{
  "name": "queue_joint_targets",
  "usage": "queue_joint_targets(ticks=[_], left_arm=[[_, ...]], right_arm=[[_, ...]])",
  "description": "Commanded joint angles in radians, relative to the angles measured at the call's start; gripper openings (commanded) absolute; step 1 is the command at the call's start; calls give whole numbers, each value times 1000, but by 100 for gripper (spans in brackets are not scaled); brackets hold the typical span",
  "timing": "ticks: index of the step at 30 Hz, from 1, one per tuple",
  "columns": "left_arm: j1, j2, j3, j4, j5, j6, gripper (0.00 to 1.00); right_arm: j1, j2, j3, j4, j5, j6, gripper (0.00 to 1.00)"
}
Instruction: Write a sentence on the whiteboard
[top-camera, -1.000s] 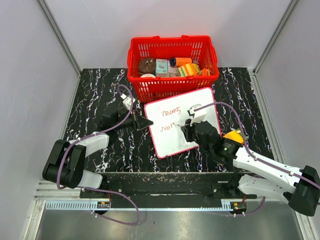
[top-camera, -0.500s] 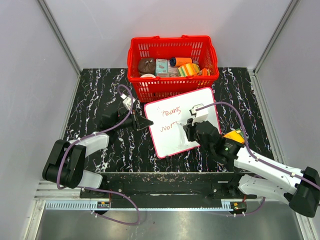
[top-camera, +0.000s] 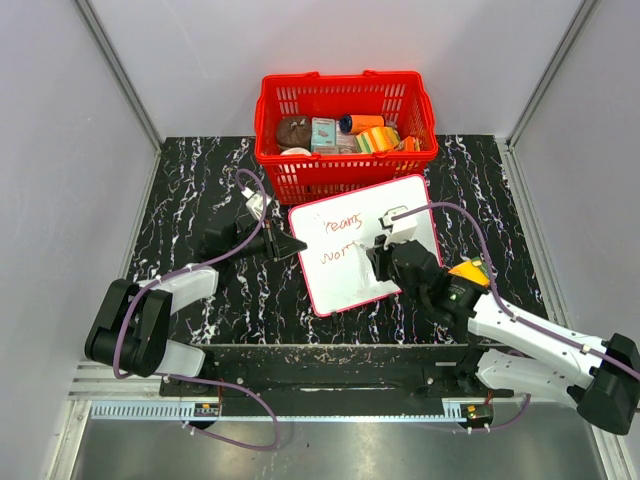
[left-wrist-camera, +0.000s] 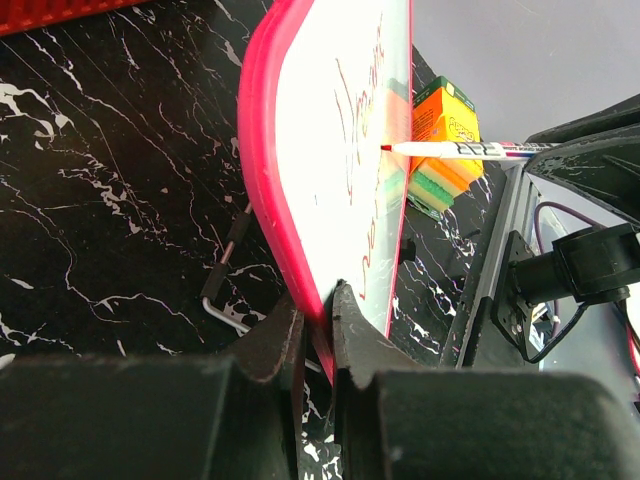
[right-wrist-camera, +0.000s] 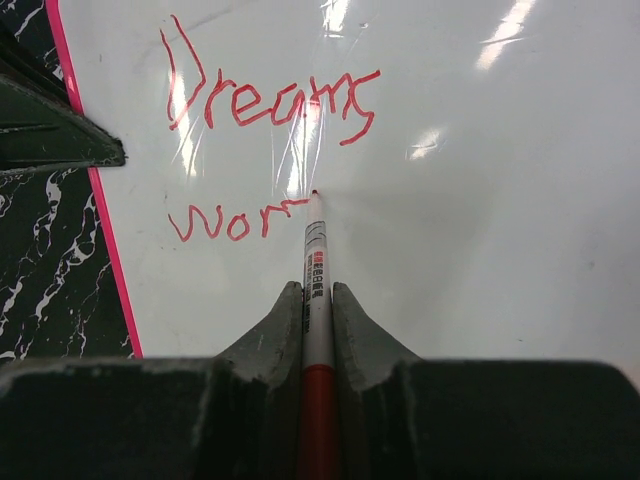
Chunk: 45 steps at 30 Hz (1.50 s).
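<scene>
The whiteboard (top-camera: 345, 290) sits mid-frame in the top view, just below the red basket (top-camera: 268, 120); the left gripper (left-wrist-camera: 318, 303) has its jaws clamped on the board's pink left rim; the right gripper (right-wrist-camera: 317, 292) is squeezing the marker (right-wrist-camera: 314, 235), tip at the end of the "Wor" stroke; the sentence (right-wrist-camera: 265, 105) reads "Dreams" over "Wor", upper left of the right wrist view.

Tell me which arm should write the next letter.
Right. The right gripper is shut on the marker, tip at the end of "Wor" in the sentence; the left gripper clamps the whiteboard rim.
</scene>
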Motion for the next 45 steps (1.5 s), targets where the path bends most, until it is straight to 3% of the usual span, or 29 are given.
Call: queue_joint_targets(ticks=[1, 18, 45], left_arm=[[-19, 3, 8, -13, -42, 166, 0], [-20, -3, 11, -25, -47, 173, 0], [-25, 0, 11, -30, -53, 178, 0]], right_arm=[[-7, 4, 48, 55, 16, -17, 0], [-7, 16, 29, 74, -1, -20, 0], [-7, -45, -46, -72, -76, 96, 0]])
